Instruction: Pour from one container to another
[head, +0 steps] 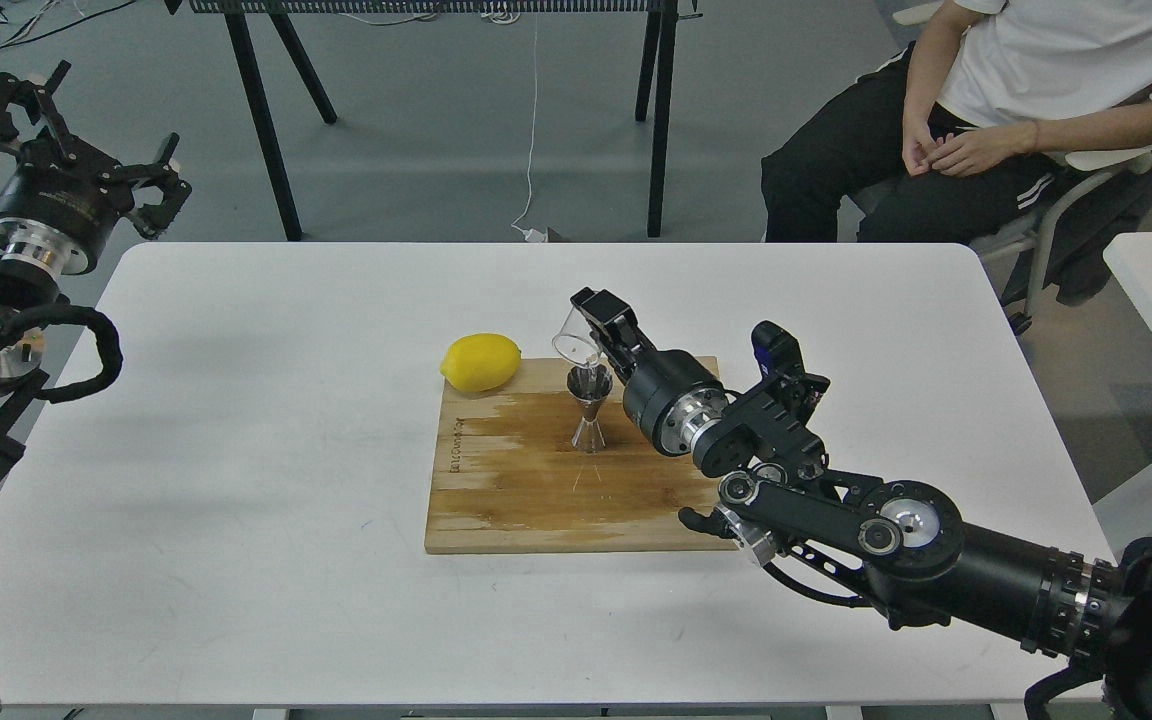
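Observation:
The clear glass beaker [576, 341] is tipped steeply over, mouth down-left, directly above the steel jigger [589, 410]. My right gripper [598, 325] is shut on the beaker from its right side. The hourglass jigger stands upright near the middle of the wooden cutting board [526, 500]; the beaker's lip hangs right at its upper rim. My left gripper [76, 125] is raised off the table at the far left, fingers spread open and empty.
A yellow lemon [481, 361] rests at the board's back-left corner. The board's surface looks wet and dark around the jigger. A seated person [976, 120] is behind the table at the right; black table legs [266, 120] stand behind.

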`<move>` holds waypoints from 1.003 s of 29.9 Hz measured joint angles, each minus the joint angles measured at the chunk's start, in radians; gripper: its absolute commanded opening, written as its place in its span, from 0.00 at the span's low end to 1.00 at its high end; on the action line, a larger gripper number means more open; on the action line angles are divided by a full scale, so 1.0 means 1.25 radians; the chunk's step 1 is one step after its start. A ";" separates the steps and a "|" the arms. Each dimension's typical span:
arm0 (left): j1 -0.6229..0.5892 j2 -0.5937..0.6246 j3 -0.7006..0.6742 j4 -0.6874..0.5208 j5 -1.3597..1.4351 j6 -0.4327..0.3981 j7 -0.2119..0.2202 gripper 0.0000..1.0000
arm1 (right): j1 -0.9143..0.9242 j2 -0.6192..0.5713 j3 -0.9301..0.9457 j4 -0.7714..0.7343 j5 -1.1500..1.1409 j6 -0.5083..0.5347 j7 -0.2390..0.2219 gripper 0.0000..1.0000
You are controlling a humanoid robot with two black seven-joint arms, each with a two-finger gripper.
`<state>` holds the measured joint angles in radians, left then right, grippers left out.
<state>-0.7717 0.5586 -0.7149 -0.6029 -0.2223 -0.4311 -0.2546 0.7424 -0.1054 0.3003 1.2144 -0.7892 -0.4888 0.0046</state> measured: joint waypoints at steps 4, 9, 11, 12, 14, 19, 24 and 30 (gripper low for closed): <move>0.000 0.000 0.000 0.000 0.000 0.000 0.000 1.00 | 0.001 -0.001 -0.002 0.000 -0.007 0.000 0.005 0.39; 0.000 0.000 0.000 0.000 0.000 0.000 0.000 1.00 | -0.001 -0.001 -0.004 -0.001 -0.050 0.000 0.017 0.39; 0.000 -0.001 0.000 0.000 0.000 0.000 0.000 1.00 | -0.003 -0.002 -0.013 -0.001 -0.058 0.000 0.021 0.39; 0.000 -0.001 0.000 0.000 0.000 0.000 0.000 1.00 | -0.003 -0.002 -0.019 -0.001 -0.059 0.000 0.025 0.39; 0.002 -0.001 0.000 0.000 0.000 0.000 0.000 1.00 | -0.003 -0.002 -0.034 -0.002 -0.062 0.000 0.038 0.39; 0.005 0.001 0.000 0.000 0.000 0.000 0.000 1.00 | -0.001 -0.002 -0.047 -0.009 -0.099 0.000 0.054 0.39; 0.005 0.001 0.000 0.000 0.000 0.000 0.000 1.00 | -0.001 -0.002 -0.048 -0.029 -0.137 0.000 0.068 0.39; 0.005 0.001 0.000 0.000 0.000 0.000 0.000 1.00 | -0.001 -0.006 -0.049 -0.046 -0.174 0.000 0.072 0.39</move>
<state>-0.7655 0.5600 -0.7148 -0.6028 -0.2226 -0.4311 -0.2546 0.7407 -0.1134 0.2391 1.1568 -1.0073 -0.4887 0.0952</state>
